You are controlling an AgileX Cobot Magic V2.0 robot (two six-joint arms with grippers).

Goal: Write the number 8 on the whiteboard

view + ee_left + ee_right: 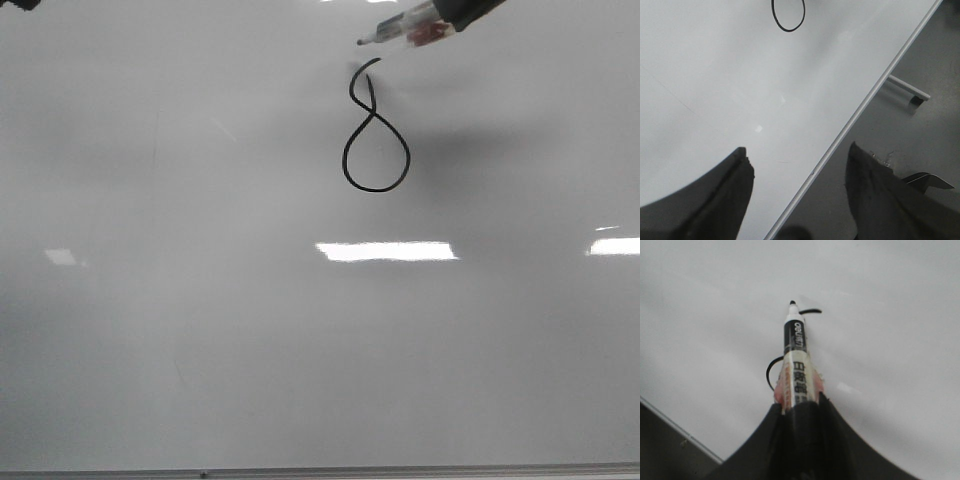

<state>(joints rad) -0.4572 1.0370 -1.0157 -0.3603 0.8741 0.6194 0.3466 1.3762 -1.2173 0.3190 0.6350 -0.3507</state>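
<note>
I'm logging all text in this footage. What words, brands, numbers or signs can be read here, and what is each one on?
"8": drawn in black on the whiteboard; the number 8 has an upper loop not fully closed.
"deli": white letters, somewhat blurred, on the black band of the marker held in the right tool.
Large characters lower on the marker's barrel: too blurred to read.

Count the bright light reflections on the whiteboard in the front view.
3 clear ones: left, centre below the number 8, right edge. Faint glints at the whiteboard's top edge may be more.
</note>
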